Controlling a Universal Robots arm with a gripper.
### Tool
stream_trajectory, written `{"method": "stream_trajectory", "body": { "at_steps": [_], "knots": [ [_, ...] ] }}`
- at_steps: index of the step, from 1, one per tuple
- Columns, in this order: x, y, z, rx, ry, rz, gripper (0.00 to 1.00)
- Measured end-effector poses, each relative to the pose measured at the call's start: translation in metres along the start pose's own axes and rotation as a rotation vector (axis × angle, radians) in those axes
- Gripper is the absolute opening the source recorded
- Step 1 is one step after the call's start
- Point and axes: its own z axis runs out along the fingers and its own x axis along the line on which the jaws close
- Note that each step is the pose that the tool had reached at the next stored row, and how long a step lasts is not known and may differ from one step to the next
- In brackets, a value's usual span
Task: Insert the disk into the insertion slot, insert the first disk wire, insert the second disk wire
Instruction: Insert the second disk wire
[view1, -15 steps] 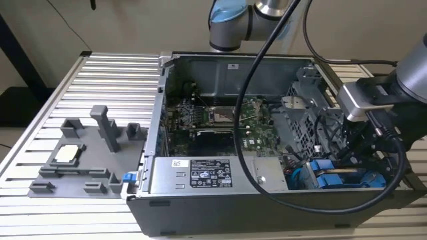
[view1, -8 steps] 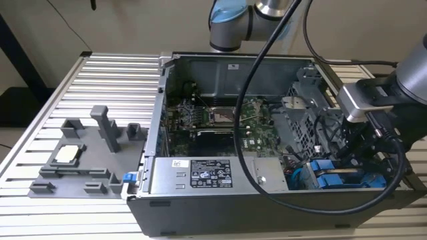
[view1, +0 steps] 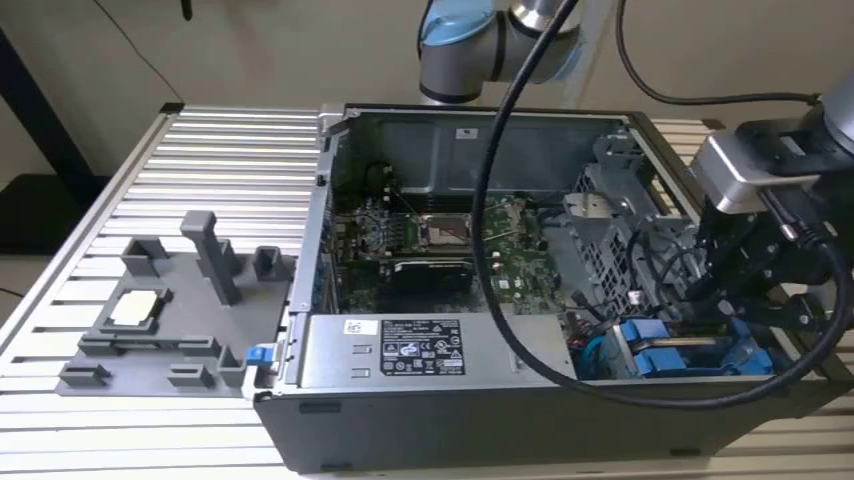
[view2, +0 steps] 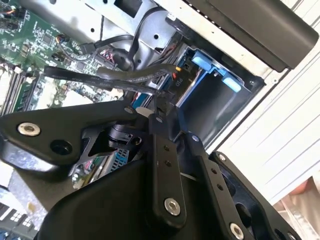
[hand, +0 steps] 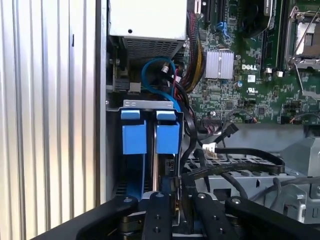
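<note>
The disk (hand: 166, 137), in its blue frame, already sits in the insertion slot (hand: 150, 104) of the grey drive cage, side by side with a second blue-framed carrier (hand: 134, 136); in the exterior view the blue frames (view1: 674, 350) show at the near corner of the open computer case (view1: 441, 400), toward the exterior view's right. The gripper (hand: 179, 200) hangs right over the back end of the disk, its fingers (hand: 159, 215) drawn narrow around what looks like a black wire (hand: 187, 150) or its plug, though I cannot tell whether the plug is truly pinched or only lying between them. The worry, to my eye, is the tangle: several black cables (view2: 125, 75) loop across the cage just beside the gripper, and one could snag on a finger and drag or get jammed under the plug. If the plug is a little tilted against its socket, pushing could bend it or nudge the disk back out of its bay. The socket itself is hidden behind the gripper's body in both wrist views, and the blue cable (hand: 157, 75) disappears behind the cage, so how many wires are seated I cannot say. The grey fixture (view1: 160, 310) on the worktop (view1: 200, 140) stands well apart.
</note>
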Motion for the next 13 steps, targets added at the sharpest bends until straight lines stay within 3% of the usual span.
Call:
{"method": "stream_trajectory", "body": {
  "at_steps": [5, 13],
  "knots": [
    [-0.002, -0.0006, -0.016, 0.0, 0.0, 0.0, 0.24],
    [-0.002, -0.0006, -0.0166, 0.0, 0.0, 0.0, 0.24]
  ]
}}
